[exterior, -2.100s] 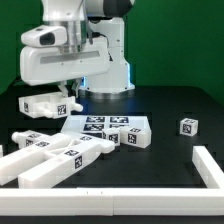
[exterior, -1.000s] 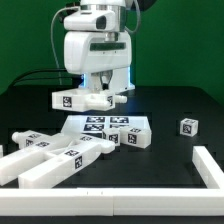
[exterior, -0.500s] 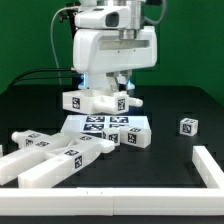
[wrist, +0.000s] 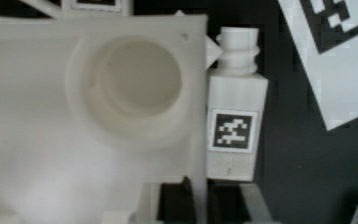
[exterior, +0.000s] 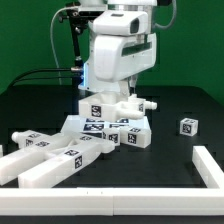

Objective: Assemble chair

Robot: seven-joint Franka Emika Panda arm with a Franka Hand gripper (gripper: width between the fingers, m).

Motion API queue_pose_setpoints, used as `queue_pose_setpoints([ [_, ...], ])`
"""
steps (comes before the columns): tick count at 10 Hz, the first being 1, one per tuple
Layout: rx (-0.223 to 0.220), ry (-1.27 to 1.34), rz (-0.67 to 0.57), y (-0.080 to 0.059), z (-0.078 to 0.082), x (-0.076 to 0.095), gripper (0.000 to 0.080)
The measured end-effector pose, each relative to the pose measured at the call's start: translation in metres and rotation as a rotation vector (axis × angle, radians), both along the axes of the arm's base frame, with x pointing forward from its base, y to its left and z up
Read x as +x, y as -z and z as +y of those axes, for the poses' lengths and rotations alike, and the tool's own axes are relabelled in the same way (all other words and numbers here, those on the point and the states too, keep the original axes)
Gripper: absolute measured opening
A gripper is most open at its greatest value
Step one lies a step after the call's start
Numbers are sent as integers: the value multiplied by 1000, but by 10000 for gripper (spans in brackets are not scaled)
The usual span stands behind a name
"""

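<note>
My gripper (exterior: 122,94) is shut on a white chair part (exterior: 115,104), a blocky panel, and holds it in the air above the marker board (exterior: 104,126). In the wrist view the panel (wrist: 87,120) shows a round recess, and a tagged bar (wrist: 234,115) on the table below ends in a peg (wrist: 242,42). The gripper (wrist: 197,200) pinches a thin wall of this part between its dark fingers (wrist: 171,202). More loose chair parts lie low on the exterior view's left: long bars (exterior: 60,162) and tagged pieces (exterior: 35,141).
A tagged block (exterior: 137,139) rests at the marker board's near corner. A small tagged cube (exterior: 187,126) stands alone on the exterior view's right. A white rail (exterior: 208,166) borders the table at the front right. The marker board (wrist: 336,50) shows beneath the held part.
The arm has raised the held chair part a little higher and carried it rightward, to above the marker board. The gripper has stayed shut on it.
</note>
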State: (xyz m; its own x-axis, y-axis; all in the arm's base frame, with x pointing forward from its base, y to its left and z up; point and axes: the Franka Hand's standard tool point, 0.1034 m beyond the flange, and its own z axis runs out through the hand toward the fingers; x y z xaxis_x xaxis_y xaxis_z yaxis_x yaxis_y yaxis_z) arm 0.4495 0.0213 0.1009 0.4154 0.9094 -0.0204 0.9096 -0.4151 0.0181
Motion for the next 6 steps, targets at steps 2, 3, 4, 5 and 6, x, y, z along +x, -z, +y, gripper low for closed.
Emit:
queue_pose_setpoints([
  [2,8,-366,16,6,3,17,28],
  [3,15,-495,62,8,10,28,28],
  [4,7,-616,114,8,17,36,28],
  [5,-3,-735,111,7,19,38,28],
  [6,-1,-770,117,8,17,36,28],
])
